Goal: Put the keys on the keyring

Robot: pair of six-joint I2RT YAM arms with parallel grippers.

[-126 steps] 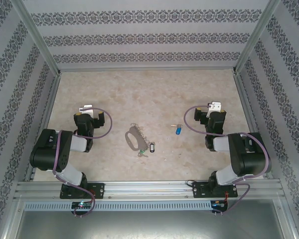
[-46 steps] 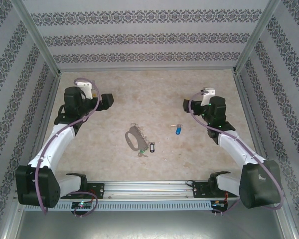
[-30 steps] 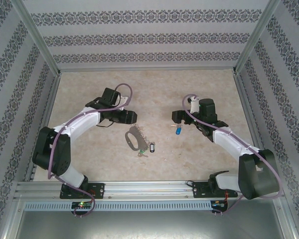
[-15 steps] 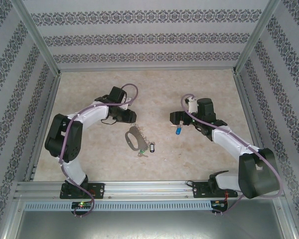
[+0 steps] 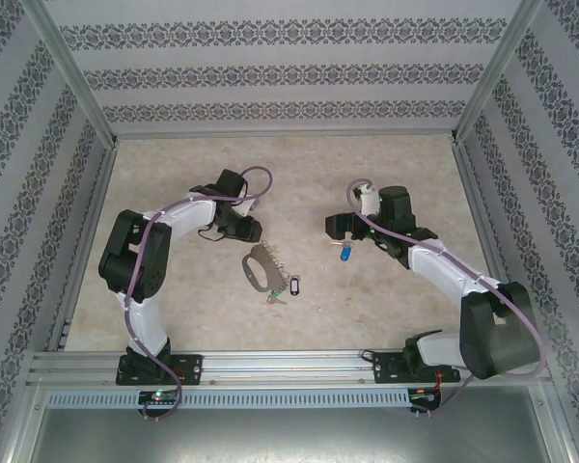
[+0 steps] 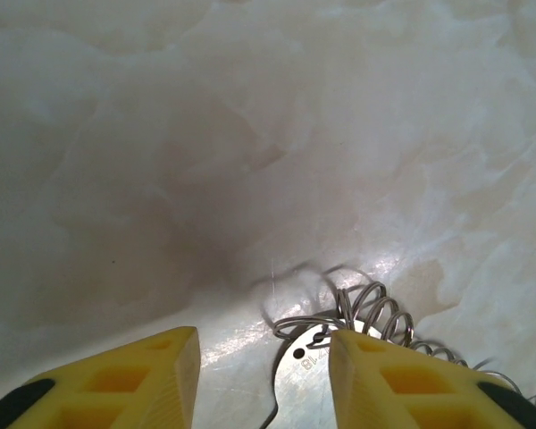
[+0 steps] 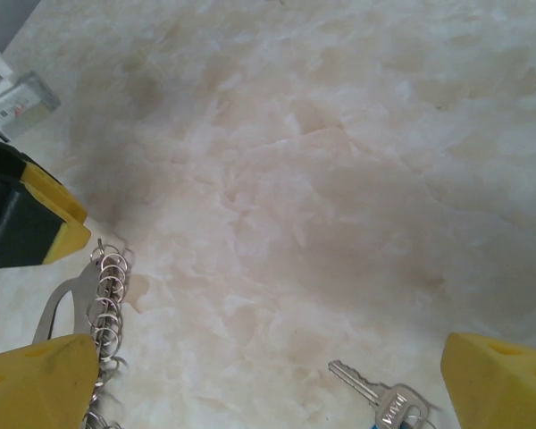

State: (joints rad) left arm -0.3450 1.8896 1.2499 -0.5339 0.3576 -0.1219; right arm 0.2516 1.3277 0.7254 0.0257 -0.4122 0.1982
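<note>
Keyring lies on beige tabletop (patterned walls).

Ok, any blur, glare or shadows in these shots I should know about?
Left wrist: keyring sharp near, smeared at its far end, soft shadow on the table. Right wrist: key crisp, patchy shadows. Top: even light, no glare.

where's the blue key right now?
Top view: the blue key lies on the table right of centre, just near-side of the right gripper, with the keyring apart to its left.
</note>
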